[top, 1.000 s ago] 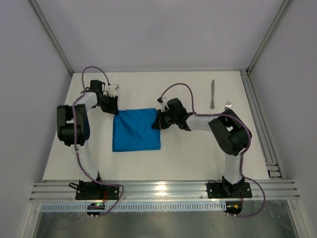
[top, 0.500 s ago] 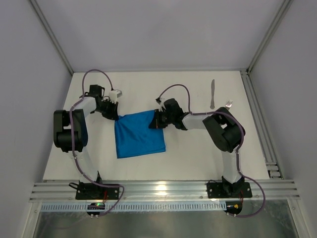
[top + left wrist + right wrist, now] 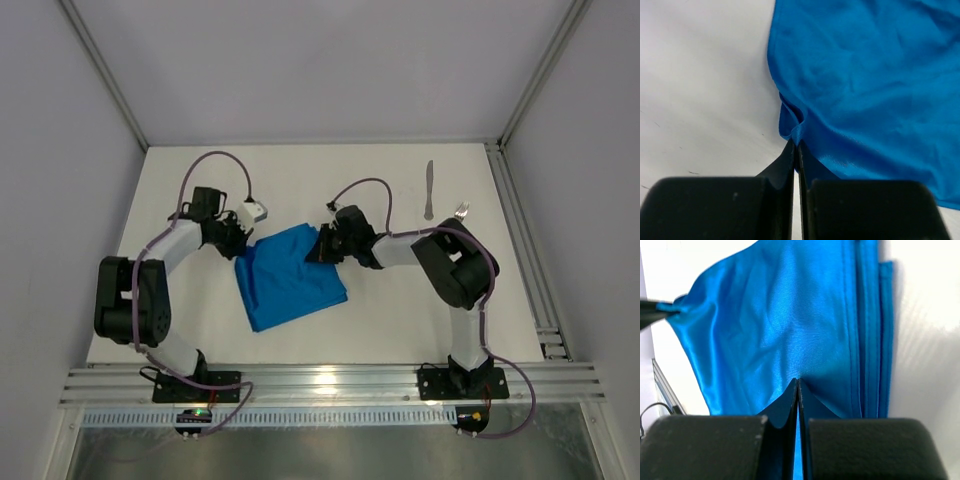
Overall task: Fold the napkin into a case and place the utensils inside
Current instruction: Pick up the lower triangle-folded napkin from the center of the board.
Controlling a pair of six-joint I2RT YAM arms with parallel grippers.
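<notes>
The bright blue napkin (image 3: 292,275) lies folded on the white table, turned at an angle. My left gripper (image 3: 240,243) is shut on its far left corner; the pinched cloth (image 3: 795,131) shows at the tips in the left wrist view. My right gripper (image 3: 318,248) is shut and presses on the napkin near its right edge; the cloth (image 3: 790,330) spreads out from the tips in the right wrist view. The silver knife (image 3: 428,190) and the fork (image 3: 461,211) lie at the far right of the table, apart from both grippers.
White walls close in the table on the left, back and right. A metal rail (image 3: 525,240) runs along the table's right side and another along the near edge (image 3: 320,385).
The left gripper has moved with the napkin's far left corner. The napkin has turned counter-clockwise and shifted a little to the right and nearer. The left arm has come nearer.
</notes>
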